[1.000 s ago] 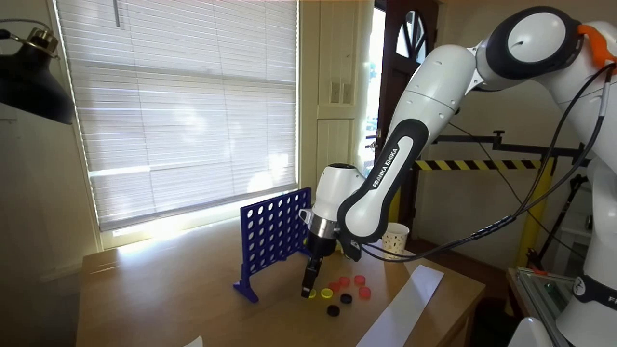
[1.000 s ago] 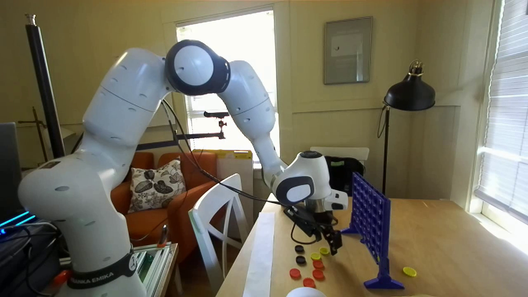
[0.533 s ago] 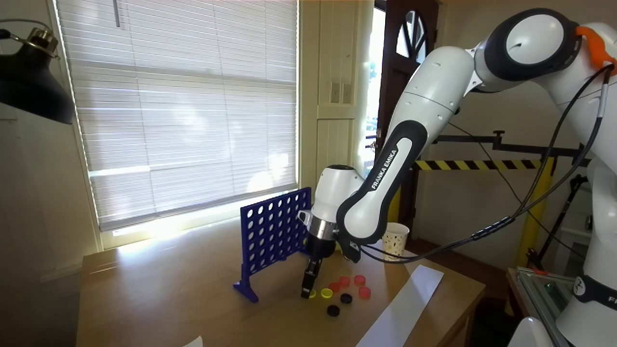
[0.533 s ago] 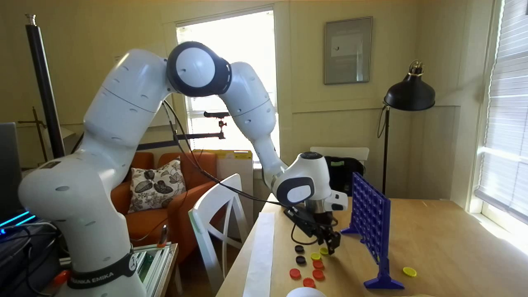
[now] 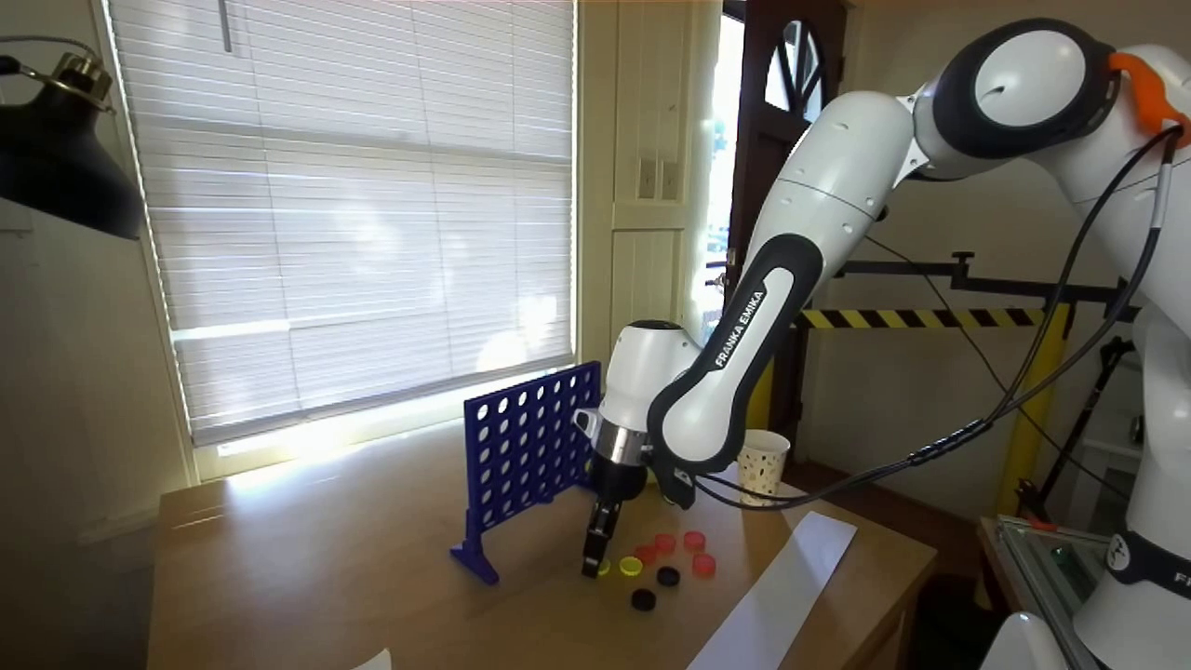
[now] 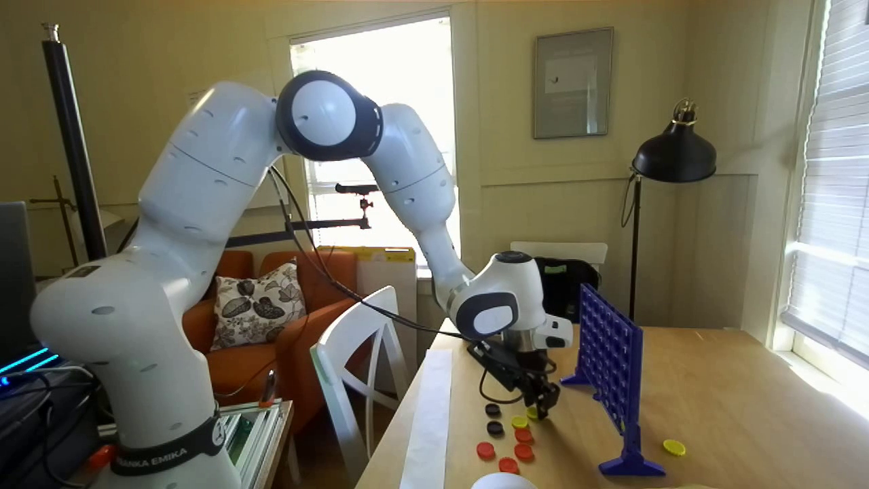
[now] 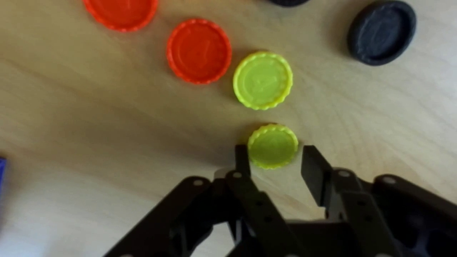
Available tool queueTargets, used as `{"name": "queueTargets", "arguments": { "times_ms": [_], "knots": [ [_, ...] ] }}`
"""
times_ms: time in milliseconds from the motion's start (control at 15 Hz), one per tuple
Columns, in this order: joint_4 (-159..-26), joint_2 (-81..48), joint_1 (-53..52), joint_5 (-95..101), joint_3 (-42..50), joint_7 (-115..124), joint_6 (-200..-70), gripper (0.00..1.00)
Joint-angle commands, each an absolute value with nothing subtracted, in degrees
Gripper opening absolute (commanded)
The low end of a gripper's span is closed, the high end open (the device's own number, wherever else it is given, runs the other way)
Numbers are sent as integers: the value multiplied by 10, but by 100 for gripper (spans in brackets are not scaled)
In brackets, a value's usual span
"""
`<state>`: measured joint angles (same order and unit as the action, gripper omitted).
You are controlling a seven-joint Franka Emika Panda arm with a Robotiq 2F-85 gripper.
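Wrist view: gripper (image 7: pixel 275 154) ajar w/ yellow disc (image 7: pixel 272 147) btwn, one-side contact prob.

Nine loose discs (image 7: pixel 273 147); one rack (image 6: pixel 613 360)

The yellow discs (image 7: pixel 273 147) look like ridged plastic, the table (image 5: pixel 326 558) smooth wood, the rack (image 6: pixel 606 353) plastic, the strip (image 5: pixel 782 596) matt paper.

Daylight via blown-out window (image 6: pixel 407 68) and glowing blinds (image 5: pixel 354 205). Glare on table (image 5: pixel 326 558) just below the blinds. Wrist view slightly soft, diffuse shadow left of gripper (image 7: pixel 274 151).
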<state>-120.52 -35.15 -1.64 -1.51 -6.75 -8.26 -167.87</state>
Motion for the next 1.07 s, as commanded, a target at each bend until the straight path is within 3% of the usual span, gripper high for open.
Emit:
{"name": "queueTargets", "arguments": {
  "times_ms": [0, 333, 1000],
  "knots": [
    [-1190, -360, -19, -5, -65, -73, -1665, 12],
    [-1202, -347, -15, -7, -71, -76, -1681, 10],
    [-1291, -256, -56, 7, -40, -59, -1855, 10]
  ]
}}
